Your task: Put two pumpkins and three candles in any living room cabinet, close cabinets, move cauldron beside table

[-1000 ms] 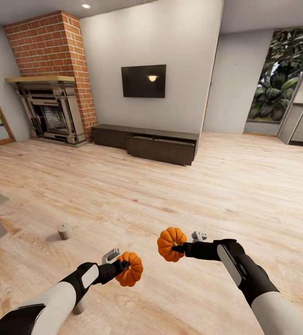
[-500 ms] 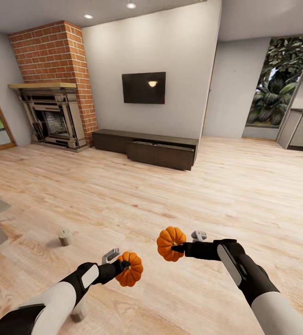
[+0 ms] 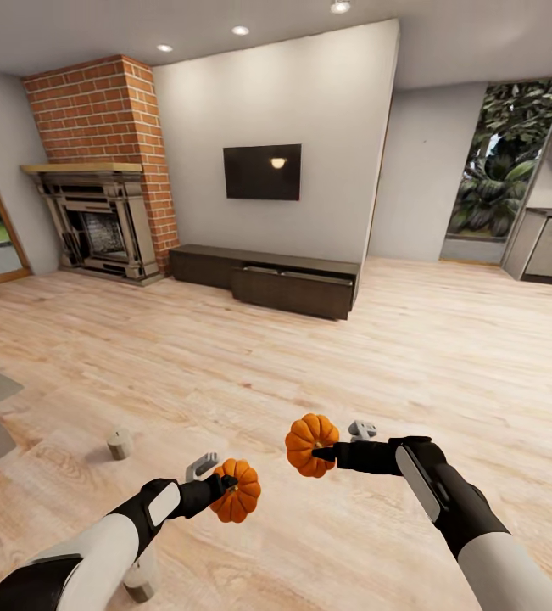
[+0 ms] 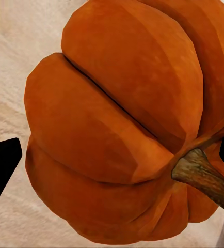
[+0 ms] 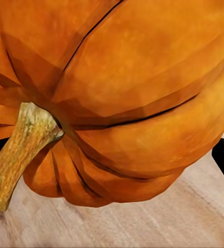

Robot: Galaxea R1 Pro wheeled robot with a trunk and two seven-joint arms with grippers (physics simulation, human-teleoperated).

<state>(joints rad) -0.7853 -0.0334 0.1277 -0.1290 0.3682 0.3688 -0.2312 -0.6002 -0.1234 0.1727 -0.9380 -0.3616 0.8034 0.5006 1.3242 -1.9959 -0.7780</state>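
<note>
Both arms are loaded and the view is on the move. The left gripper (image 3: 227, 485) is clamped on one pumpkin (image 3: 236, 501), held low above the plank floor (image 3: 326, 373), and the right gripper (image 3: 320, 453) is clamped on the other pumpkin (image 3: 311, 445), a little higher and just to the right of the first. The two pumpkins sit close together but apart, in the same places in the head view as a second ago, so the arms have not shifted against the camera.

What has changed is the whole picture: the far wall sits lower in the view now. The TV (image 3: 262, 171), the brick fireplace (image 3: 97, 178) and the long dark cabinet (image 3: 267, 280) have all dropped down the frame, more ceiling lights show up top, and that is the camera moving, not the furniture. The cabinet stands against the wall under the TV, well apart from the grippers, with its right-hand section standing forward of the rest.

On the floor, one candle (image 3: 119, 443) stands upright to the left of the left arm, lower in the view than before. A second candle (image 3: 140, 574) shows right beside the left forearm, more of it in view than a second ago.

Up close, the left wrist view has its pumpkin (image 4: 127, 124) with the brown stem poking out at one side, and the right wrist view has its own pumpkin (image 5: 122, 98), stem angled toward the corner.
</note>
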